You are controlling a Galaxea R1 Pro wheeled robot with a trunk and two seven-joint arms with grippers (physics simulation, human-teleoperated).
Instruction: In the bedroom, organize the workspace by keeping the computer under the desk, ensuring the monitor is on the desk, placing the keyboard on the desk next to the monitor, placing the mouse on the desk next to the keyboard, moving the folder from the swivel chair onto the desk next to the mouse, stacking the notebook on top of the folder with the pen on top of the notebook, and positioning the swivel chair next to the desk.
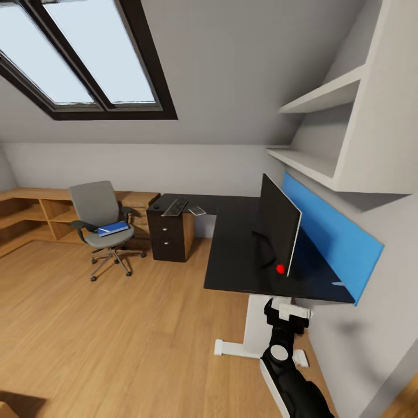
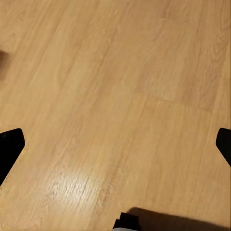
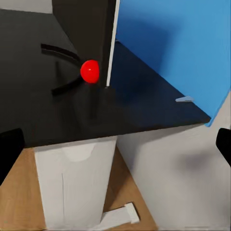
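Note:
The black desk [image 1: 232, 249] runs along the right wall, with the monitor [image 1: 280, 226] standing on it edge-on to me. At its far end lie the keyboard [image 1: 175, 206], a small dark mouse [image 1: 155, 206] and the grey notebook [image 1: 197, 210]. The blue folder [image 1: 113, 227] lies on the seat of the swivel chair [image 1: 96, 203], left of the desk. A whitish sliver, seemingly a bracket of the blue panel, lies at the near desk corner. My right gripper [image 1: 286, 309] is open just short of the desk's near edge [image 3: 96, 130]. My left gripper [image 2: 115, 144] is open over bare floor. The computer is out of view.
A red ball [image 1: 280, 269] sits at the monitor's foot. A blue wall panel [image 1: 337, 238] backs the desk and white shelves [image 1: 325, 98] hang above it. The desk's white leg [image 1: 255, 325] is right before my right arm. Low wooden shelving [image 1: 35, 215] lines the far left wall.

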